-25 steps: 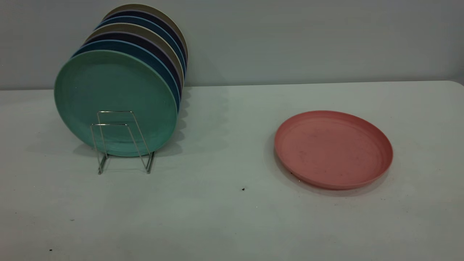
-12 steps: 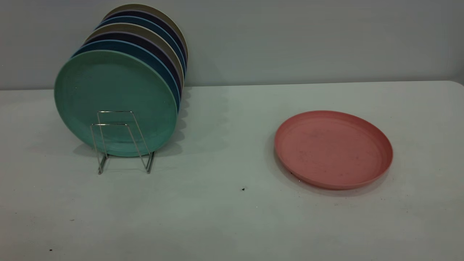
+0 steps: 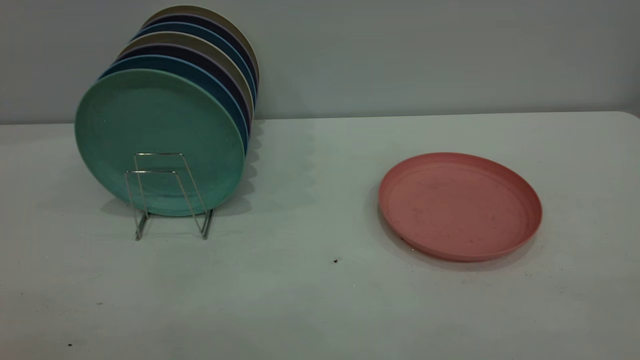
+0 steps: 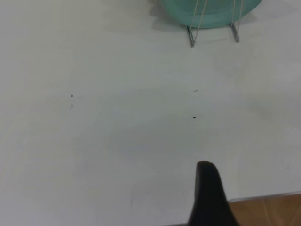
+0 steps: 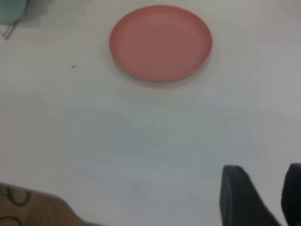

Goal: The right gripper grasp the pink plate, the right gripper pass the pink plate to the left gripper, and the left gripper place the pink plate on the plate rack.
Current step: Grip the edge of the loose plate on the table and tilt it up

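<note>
The pink plate (image 3: 460, 207) lies flat on the white table at the right, face up, with nothing touching it. It also shows in the right wrist view (image 5: 161, 43). The plate rack (image 3: 167, 195) stands at the left and also shows in the left wrist view (image 4: 190, 35); its front wire loops are bare. My right gripper (image 5: 264, 173) is open and empty, well back from the pink plate near the table's front edge. My left gripper (image 4: 209, 188) shows only as a black tip by the table's front edge, far from the rack. Neither gripper shows in the exterior view.
A mint-green plate (image 3: 160, 140) stands upright in the rack with several blue, dark and tan plates behind it. The table edge and brown floor show in the left wrist view (image 4: 268, 209) and the right wrist view (image 5: 28, 207). A grey wall backs the table.
</note>
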Action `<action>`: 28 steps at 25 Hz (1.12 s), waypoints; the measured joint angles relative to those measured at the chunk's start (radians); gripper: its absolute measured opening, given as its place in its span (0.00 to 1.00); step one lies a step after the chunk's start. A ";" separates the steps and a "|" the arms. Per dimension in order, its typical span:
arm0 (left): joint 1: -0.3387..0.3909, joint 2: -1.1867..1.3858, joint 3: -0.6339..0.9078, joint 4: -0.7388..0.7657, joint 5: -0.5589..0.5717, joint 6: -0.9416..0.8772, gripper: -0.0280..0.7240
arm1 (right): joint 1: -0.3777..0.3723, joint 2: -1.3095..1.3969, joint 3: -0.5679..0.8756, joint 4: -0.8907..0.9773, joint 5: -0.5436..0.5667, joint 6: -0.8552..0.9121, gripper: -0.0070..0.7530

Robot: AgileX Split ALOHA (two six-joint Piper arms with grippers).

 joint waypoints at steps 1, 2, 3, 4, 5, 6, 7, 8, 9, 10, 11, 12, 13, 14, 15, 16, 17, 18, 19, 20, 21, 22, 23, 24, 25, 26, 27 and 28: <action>0.000 0.000 0.000 0.000 0.000 0.000 0.72 | 0.000 0.000 0.000 0.000 0.000 0.000 0.33; 0.000 0.000 0.000 0.000 0.000 0.000 0.72 | 0.000 0.000 0.000 0.000 0.000 0.000 0.33; 0.000 0.000 0.000 0.000 0.000 0.000 0.72 | 0.000 0.000 0.000 0.000 0.000 0.000 0.33; 0.000 0.000 0.000 0.000 0.000 0.000 0.72 | 0.000 0.000 0.000 0.000 0.000 0.000 0.33; 0.000 0.000 0.000 0.000 0.000 0.000 0.72 | 0.000 0.000 0.000 0.000 0.000 0.000 0.33; 0.000 0.000 0.000 0.000 0.000 0.000 0.72 | 0.000 0.000 0.000 0.000 0.000 0.000 0.33; 0.000 0.000 0.000 0.000 0.000 0.000 0.72 | 0.000 0.000 0.000 0.001 0.000 0.000 0.33; 0.000 0.000 0.000 0.000 0.000 0.000 0.72 | 0.000 0.000 0.000 0.004 0.000 0.000 0.33; 0.000 0.000 0.000 -0.001 0.000 0.000 0.72 | 0.000 0.000 0.000 0.011 0.000 0.000 0.33; 0.000 0.000 0.000 -0.004 0.000 0.000 0.72 | 0.000 0.000 0.000 0.016 -0.001 0.000 0.33; 0.000 0.000 0.000 -0.012 0.000 0.000 0.72 | 0.000 0.000 0.000 0.020 -0.001 0.003 0.33; 0.000 0.000 0.000 -0.018 0.000 0.000 0.72 | 0.000 0.000 0.000 0.020 -0.001 0.007 0.33; 0.000 0.000 0.000 -0.019 0.000 0.000 0.72 | 0.000 0.000 0.000 0.020 -0.002 0.011 0.33; 0.000 0.002 0.000 -0.019 0.000 0.000 0.72 | 0.000 0.000 0.000 0.020 -0.002 0.015 0.33; 0.000 0.012 -0.006 -0.022 -0.001 0.000 0.72 | 0.000 0.008 -0.002 0.022 -0.007 0.016 0.33; 0.000 0.026 -0.017 -0.024 -0.008 -0.004 0.72 | 0.000 0.022 -0.009 0.029 -0.019 0.019 0.33; 0.000 0.050 -0.037 -0.024 -0.026 -0.013 0.72 | 0.000 0.040 -0.017 0.037 -0.038 0.019 0.33; 0.000 0.083 -0.063 -0.024 -0.051 -0.019 0.72 | 0.000 0.068 -0.029 0.044 -0.064 0.015 0.35; 0.000 0.125 -0.090 -0.024 -0.078 -0.020 0.73 | 0.000 0.102 -0.042 0.049 -0.110 0.005 0.37; 0.000 0.168 -0.114 -0.024 -0.116 -0.021 0.73 | 0.000 0.141 -0.053 0.052 -0.150 -0.006 0.39; 0.000 0.226 -0.144 -0.024 -0.154 -0.021 0.74 | 0.000 0.179 -0.065 0.054 -0.197 -0.018 0.43; 0.000 0.291 -0.177 -0.025 -0.193 -0.020 0.75 | 0.000 0.228 -0.076 0.056 -0.236 -0.028 0.47; 0.000 0.360 -0.206 -0.026 -0.223 -0.016 0.76 | 0.000 0.274 -0.086 0.056 -0.279 -0.034 0.51; 0.000 0.418 -0.242 -0.026 -0.250 -0.010 0.76 | 0.000 0.332 -0.098 0.058 -0.313 -0.039 0.54; 0.000 0.490 -0.278 -0.026 -0.273 0.001 0.76 | 0.000 0.397 -0.112 0.060 -0.334 -0.044 0.58; 0.000 0.562 -0.313 -0.027 -0.288 0.014 0.77 | 0.000 0.464 -0.127 0.062 -0.353 -0.046 0.61; 0.000 0.622 -0.342 -0.031 -0.301 0.031 0.77 | 0.000 0.522 -0.141 0.064 -0.367 -0.047 0.63; 0.000 0.692 -0.375 -0.038 -0.308 0.045 0.77 | 0.000 0.602 -0.160 0.071 -0.381 -0.048 0.64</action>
